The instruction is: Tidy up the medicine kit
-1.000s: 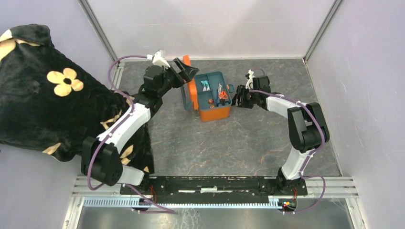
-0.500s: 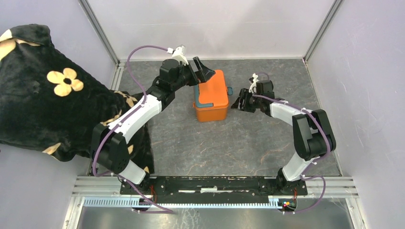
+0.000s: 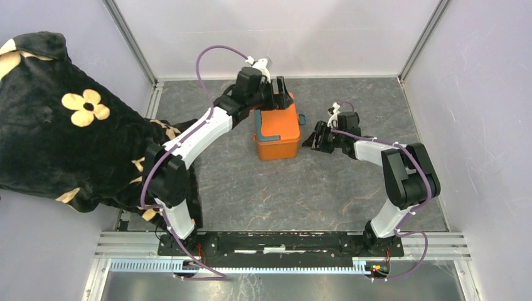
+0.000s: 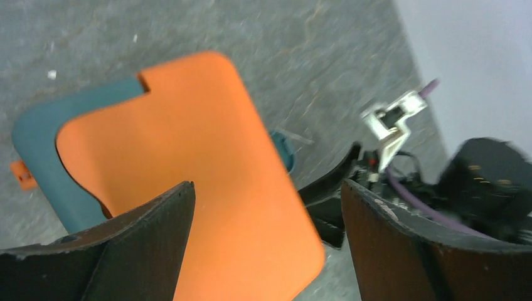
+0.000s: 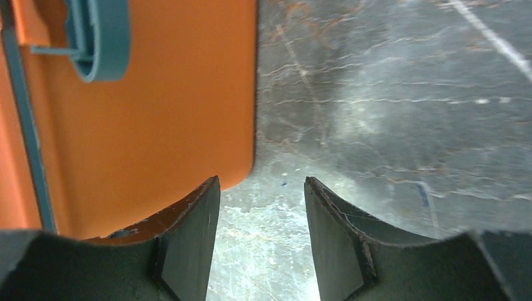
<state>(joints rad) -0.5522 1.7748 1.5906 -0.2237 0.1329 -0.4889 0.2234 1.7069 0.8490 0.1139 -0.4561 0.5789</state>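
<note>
So the medicine kit (image 3: 277, 132) is sitting toward the far middle of the grey bench (image 3: 301, 188) with its orange lid down, and the teal trim (image 3: 263, 135) curves around the left and near part of the lid. The little teal latch (image 3: 302, 119) sticks out on the kit's right side. The left pincer (image 3: 279, 94) hangs over the far end of the lid with its fingers spread wide and nothing between them. From the left wrist cam you look straight down past both dark fingers (image 4: 157, 226) onto the orange top, and I can't tell whether they actually touch it (the view's pretty blurry). The right pincer (image 3: 315, 139) sits low on the kit's right, pointing at its side wall, close by but apart from it in the top view. Its jaws are parted and hold nothing. On the right wrist cam only bare bench shows between the two fingers (image 5: 351, 232), and the kit's orange wall fills the left half with the latch up top. Off to the left there's a big black cloth with yellow flowers (image 3: 63, 125) draped by the left arm's base.
</note>
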